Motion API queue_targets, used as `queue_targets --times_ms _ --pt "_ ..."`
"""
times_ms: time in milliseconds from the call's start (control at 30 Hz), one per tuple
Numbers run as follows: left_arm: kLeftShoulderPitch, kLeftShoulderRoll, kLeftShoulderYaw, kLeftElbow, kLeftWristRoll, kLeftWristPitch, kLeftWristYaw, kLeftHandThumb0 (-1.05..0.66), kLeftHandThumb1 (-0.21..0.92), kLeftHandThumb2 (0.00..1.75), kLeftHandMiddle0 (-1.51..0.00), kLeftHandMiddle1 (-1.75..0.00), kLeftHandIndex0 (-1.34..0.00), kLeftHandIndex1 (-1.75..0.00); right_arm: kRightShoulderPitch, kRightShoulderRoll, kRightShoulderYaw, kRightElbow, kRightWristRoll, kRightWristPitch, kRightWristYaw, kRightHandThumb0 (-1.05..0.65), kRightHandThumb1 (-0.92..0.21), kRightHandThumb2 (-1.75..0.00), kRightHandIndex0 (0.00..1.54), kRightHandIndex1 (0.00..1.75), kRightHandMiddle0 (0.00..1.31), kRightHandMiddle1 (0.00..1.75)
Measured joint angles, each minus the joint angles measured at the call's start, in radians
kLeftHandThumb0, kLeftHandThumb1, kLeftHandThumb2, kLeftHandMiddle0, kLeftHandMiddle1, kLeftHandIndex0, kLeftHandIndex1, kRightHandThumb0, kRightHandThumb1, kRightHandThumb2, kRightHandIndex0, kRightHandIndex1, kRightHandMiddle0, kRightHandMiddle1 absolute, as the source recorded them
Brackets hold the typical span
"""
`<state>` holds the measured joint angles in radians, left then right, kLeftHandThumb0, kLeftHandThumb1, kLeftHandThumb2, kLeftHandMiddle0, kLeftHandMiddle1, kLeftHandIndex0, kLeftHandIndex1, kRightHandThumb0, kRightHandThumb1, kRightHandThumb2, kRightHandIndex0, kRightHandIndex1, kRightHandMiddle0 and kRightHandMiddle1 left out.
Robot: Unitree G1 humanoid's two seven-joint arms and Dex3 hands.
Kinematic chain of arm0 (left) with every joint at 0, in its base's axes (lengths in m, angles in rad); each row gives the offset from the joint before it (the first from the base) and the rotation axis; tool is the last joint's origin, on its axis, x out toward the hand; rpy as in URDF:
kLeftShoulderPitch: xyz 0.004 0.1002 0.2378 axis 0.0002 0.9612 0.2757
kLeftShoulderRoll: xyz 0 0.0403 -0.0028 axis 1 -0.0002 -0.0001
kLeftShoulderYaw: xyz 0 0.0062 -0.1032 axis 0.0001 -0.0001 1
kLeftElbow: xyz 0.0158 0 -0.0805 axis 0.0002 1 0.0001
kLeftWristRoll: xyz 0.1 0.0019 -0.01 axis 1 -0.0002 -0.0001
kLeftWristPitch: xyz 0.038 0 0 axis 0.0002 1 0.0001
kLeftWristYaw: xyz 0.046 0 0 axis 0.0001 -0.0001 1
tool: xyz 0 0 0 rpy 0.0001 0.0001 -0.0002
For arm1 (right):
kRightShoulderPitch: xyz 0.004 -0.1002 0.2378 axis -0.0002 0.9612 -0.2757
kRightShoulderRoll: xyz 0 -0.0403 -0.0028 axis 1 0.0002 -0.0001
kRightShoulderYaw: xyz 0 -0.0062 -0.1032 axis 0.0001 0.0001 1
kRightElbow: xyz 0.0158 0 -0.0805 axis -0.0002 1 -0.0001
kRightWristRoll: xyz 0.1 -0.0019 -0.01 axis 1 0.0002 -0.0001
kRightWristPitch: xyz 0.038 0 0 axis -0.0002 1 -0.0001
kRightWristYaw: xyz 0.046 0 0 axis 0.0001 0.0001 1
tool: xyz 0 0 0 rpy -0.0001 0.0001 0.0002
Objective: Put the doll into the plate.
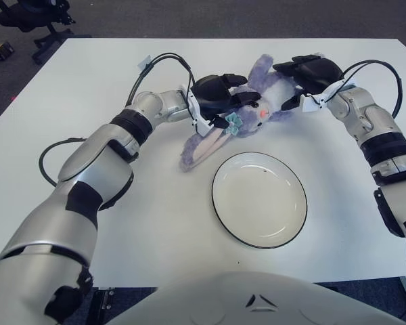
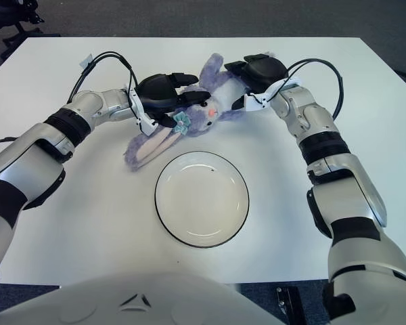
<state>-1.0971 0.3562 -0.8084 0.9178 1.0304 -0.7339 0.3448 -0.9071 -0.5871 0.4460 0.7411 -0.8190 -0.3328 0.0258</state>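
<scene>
Between the left hand (image 1: 216,91) and right hand (image 1: 311,71), both open around it, lies the purple plush rabbit (image 1: 247,108), beyond the empty plate (image 1: 259,199).

My arms: silver shells, black joints

My left hand (image 1: 215,91) and right hand (image 1: 312,73) are glossy black, each on a white bracket at the wrist. Silver-grey segments alternate with black bands up both arms, and thin black cables loop out beside each forearm.
</scene>
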Motion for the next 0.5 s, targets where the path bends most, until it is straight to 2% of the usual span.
queue_targets --times_ms 500 --pt "0.000 -0.001 0.001 0.002 -0.002 -0.018 0.001 -0.71 0.92 1.13 -0.35 -0.01 -0.38 -0.01 -0.053 0.056 0.029 0.071 0.007 0.051 0.098 -0.59 -0.90 -0.01 0.28 0.00 0.34 0.00"
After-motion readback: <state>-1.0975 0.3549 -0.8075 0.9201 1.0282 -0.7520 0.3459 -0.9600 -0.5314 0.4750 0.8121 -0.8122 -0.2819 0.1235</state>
